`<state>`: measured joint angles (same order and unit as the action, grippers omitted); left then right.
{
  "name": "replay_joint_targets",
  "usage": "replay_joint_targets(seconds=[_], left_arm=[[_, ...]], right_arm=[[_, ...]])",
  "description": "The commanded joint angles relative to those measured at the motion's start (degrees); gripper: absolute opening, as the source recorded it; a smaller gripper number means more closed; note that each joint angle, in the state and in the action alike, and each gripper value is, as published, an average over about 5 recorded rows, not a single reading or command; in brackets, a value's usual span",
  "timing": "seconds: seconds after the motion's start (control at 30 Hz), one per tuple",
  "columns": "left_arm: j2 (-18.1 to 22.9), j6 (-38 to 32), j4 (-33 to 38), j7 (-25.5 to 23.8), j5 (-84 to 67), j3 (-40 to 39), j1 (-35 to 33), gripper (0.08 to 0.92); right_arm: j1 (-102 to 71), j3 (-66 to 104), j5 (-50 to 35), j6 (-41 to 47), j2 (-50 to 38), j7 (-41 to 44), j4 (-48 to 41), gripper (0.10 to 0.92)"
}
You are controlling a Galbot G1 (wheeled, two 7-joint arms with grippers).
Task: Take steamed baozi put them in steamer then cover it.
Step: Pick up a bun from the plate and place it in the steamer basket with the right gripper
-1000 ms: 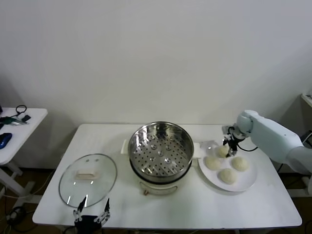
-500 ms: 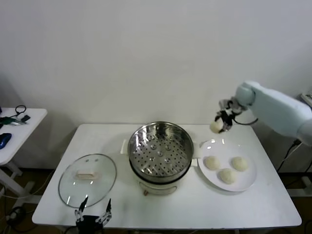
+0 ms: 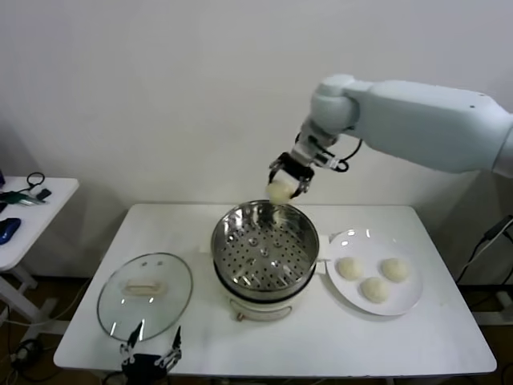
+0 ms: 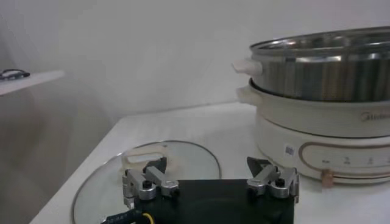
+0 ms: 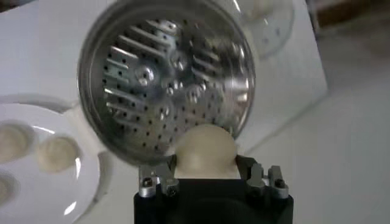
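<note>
Carried from plate (image 3: 405, 301) to above steamer (image 3: 264, 249) rim | right hand (image 3: 282, 186) clamped on baozi (image 3: 280, 192), clearing wall | left hand (image 3: 151, 353) apart, parked

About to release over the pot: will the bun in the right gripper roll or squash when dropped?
The bun looks soft; the right gripper holds it without visible flattening, so probably springy. Being round and smooth, it may roll a little on the steamer's flat perforated tray, but the steel wall should contain it.

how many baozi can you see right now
4: three baozi lie on the white plate, at and; the fourth baozi is held in the right gripper above the steamer.
</note>
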<state>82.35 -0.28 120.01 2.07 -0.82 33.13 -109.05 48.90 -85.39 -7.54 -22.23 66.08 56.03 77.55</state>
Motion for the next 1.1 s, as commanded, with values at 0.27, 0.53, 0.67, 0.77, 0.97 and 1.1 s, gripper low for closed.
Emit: replay_joint_targets(seconds=[0.27,0.53,0.67,0.77,0.97,1.1], left_arm=[[0.06,-0.2,0.99,0.22,0.09,-0.05,-0.02,0.823],[0.04,-0.24,0.5,0.27,0.12,-0.14,0.3,0.823],[0.05,-0.29,0.03,0.35,0.18,-0.12,0.56,0.823],[0.03,-0.31,-0.18,0.39,0.21,-0.07,0.64,0.823],[0.08,-0.37,-0.39,0.5,0.28,0.09,0.7,0.823],[0.23,-0.34,-0.45,0.61,0.39,0.13,0.81,0.823]], right_arm=[[-13.38,0.63,18.37,-7.99,4.3,-5.42,-7.49,0.664],[-18.54,3.13,21.47,-7.41,4.51,-7.99,-11.94,0.662],[-20.24,4.57,22.29,-7.59,5.96,-8.38,-14.66,0.662],[-20.86,5.08,22.78,-7.89,6.88,-8.17,-16.14,0.662],[-21.58,6.15,23.26,-8.11,8.09,-9.48,-17.91,0.663],[-18.75,5.68,19.26,-8.63,7.72,-8.33,-17.14,0.718]])
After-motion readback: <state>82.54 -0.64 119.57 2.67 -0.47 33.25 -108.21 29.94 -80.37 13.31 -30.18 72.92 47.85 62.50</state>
